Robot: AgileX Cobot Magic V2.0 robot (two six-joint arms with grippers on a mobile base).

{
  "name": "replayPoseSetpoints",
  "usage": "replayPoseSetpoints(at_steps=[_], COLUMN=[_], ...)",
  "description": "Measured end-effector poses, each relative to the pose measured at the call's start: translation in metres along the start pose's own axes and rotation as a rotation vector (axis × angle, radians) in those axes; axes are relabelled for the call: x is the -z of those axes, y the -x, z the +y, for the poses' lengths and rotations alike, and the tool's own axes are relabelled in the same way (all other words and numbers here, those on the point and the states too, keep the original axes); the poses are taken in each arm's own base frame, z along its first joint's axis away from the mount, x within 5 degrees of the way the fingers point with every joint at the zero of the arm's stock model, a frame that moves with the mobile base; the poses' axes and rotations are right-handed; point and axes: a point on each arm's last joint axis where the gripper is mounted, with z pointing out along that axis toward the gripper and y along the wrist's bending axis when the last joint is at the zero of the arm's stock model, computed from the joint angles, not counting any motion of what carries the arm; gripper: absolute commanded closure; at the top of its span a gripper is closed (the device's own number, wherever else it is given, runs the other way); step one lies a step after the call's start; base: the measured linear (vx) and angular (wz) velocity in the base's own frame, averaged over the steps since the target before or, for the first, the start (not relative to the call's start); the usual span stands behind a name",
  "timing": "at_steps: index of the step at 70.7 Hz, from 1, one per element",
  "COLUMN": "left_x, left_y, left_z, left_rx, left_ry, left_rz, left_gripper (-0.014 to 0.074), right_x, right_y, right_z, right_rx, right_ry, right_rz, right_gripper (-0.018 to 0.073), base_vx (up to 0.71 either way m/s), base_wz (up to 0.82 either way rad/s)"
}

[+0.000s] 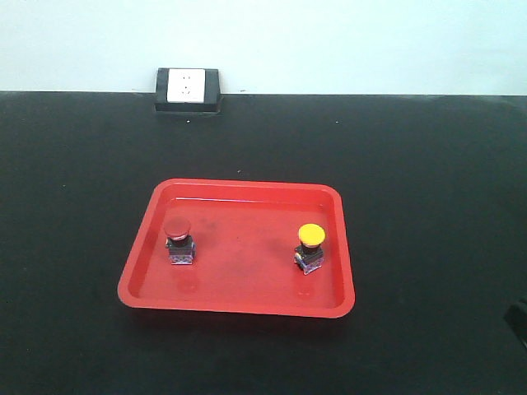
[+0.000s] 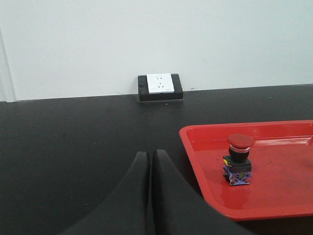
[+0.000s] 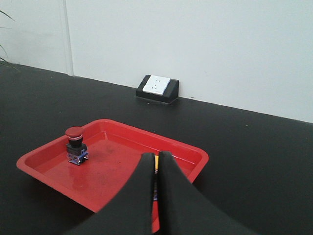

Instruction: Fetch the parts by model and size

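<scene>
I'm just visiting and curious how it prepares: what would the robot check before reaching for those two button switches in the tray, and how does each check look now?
1. Red switch upright in red tray: ok.
2. Yellow switch upright, apart from the red one: ok.
3. Left gripper empty: ok, fingers together.
4. Right gripper empty: ok, fingers together.
5. Grippers open for grasping: not ok.
6. Model and size markings readable: cannot tell.
</scene>
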Motion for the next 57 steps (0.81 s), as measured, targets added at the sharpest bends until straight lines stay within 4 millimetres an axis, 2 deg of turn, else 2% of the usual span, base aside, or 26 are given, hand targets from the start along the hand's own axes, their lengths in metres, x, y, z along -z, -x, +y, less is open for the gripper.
replayPoseSetpoints(at_steps=[24, 37, 46, 57], left_x=[0.0, 0.0, 0.0, 0.0], left_y=[0.0, 0.0, 0.0, 0.0], left_z=[0.0, 0.0, 0.0, 0.0], left_rx=[0.0, 0.0, 0.0, 0.0], left_ry=[0.0, 0.0, 0.0, 0.0], left_rz=[0.0, 0.0, 0.0, 0.0], left_gripper=[0.0603, 0.0603, 0.0603, 0.0603], right_x=[0.0, 0.0, -0.001, -0.001], right_y=[0.0, -0.001, -0.011, -0.035], right_z=[0.0, -0.008, -0.015, -0.022], right_rx=[-0.001, -0.001, 0.024, 0.047], right_ry=[-0.008, -0.132, -0.254, -0.386], right_rz=[0.0, 0.003, -0.009, -0.039], right_gripper=[0.0569, 0.0569, 0.0569, 0.0569], base_vx=[0.0, 0.0, 0.0, 0.0], base_wz=[0.0, 0.0, 0.0, 0.0])
